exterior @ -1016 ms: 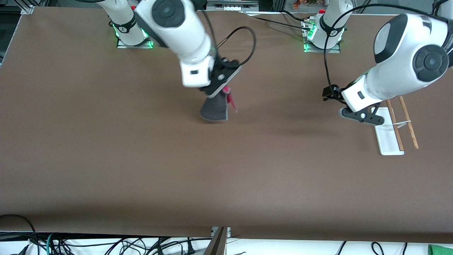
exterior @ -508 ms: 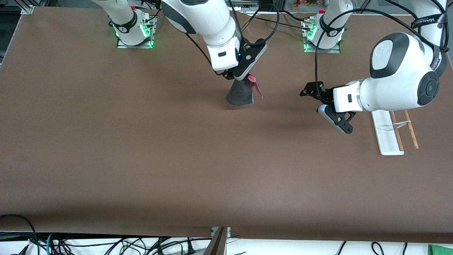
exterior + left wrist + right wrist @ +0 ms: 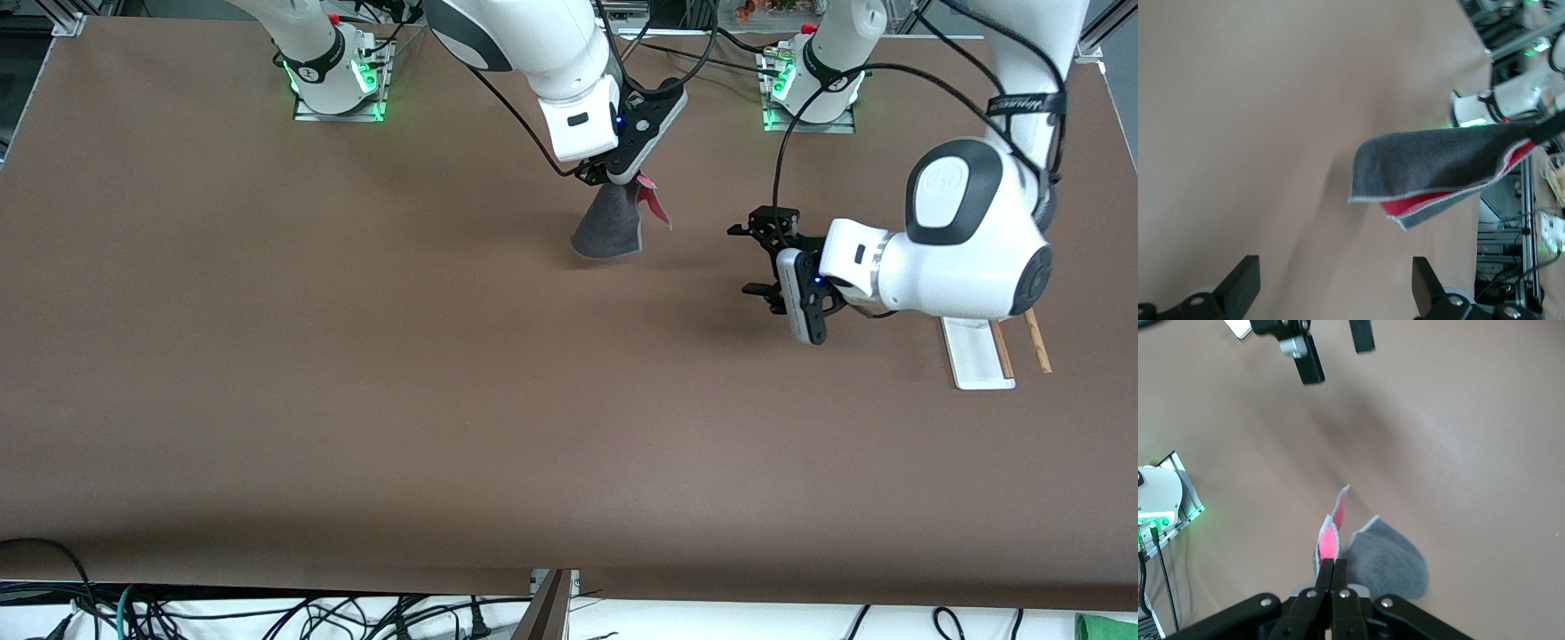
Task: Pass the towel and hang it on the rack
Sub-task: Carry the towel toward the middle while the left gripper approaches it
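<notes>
Towel: pinched by right end effector, hanging over the table. Left end effector: fingers spread, empty, near the towel.

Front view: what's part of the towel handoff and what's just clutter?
In the job:
- towel, hanging from the right gripper, shut on it
- left gripper, open, over bare table beside the towel
- rack, at the left arm's end of the table

Just lying about:
- cables off the table edge nearest the camera
</notes>
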`<state>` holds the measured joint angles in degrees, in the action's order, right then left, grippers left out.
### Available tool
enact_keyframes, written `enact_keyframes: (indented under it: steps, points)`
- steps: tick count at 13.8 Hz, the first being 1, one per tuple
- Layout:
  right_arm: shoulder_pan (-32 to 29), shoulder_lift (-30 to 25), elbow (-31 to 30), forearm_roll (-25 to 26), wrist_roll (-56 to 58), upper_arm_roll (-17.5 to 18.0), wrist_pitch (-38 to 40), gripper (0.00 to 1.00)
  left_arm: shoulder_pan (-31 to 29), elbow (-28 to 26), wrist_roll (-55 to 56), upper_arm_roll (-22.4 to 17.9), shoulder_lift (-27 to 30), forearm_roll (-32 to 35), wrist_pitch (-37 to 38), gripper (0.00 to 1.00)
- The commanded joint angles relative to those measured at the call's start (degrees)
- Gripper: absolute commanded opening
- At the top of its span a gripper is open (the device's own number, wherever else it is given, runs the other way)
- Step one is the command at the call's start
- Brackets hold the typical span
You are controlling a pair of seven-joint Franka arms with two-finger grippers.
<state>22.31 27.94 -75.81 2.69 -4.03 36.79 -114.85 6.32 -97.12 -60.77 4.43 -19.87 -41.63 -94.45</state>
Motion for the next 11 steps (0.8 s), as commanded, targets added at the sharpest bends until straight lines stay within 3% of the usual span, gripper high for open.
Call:
enact_keyframes:
  steps: [1, 5, 11]
  points:
    - [-0.2, 0.6, 1.1, 0.1, 0.6, 0.8, -0.3, 0.00, 0.0, -2.1, -9.7, 0.0, 0.1, -2.8, 0.7, 1.00]
    - [-0.2, 0.6, 1.1, 0.1, 0.5, 0.8, -0.5, 0.00, 0.5, -4.7, -18.4, 1.5, 0.6, -7.8, -1.4, 1.00]
    - [-0.4, 0.4, 1.3, 0.2, 0.5, 1.6, -1.0, 0.00, 0.5, -5.4, -24.8, 9.1, 0.5, -7.6, -9.6, 1.00]
